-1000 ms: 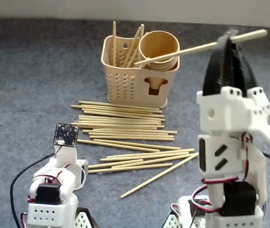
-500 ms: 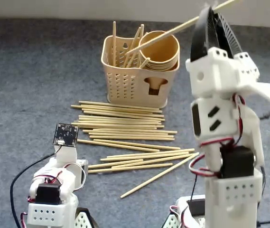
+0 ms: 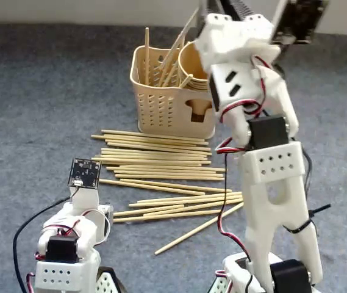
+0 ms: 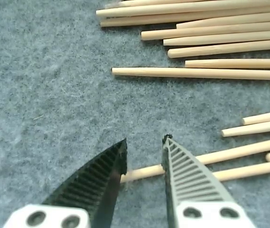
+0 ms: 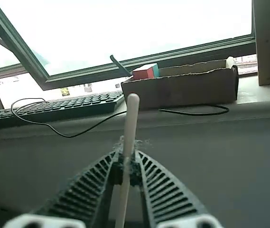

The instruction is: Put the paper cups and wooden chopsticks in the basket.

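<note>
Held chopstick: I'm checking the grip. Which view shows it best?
The right wrist view: the held chopstick sits pinched between the right hand's closed fingers. The high view shows part of it slanting over the basket; the left wrist view shows loose chopsticks on the carpet instead.

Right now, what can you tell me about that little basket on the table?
The basket is a small cream tub, plastic by its look, with rows of slots in its walls and a mushroom-shaped cut-out in front. It stands upright on the grey cloth-covered table. Inside, stacked paper cups sit at one side and several wooden chopsticks lean beside them. More loose chopsticks lie on the table just in front. The right arm hides its corner on the cups' side.
</note>
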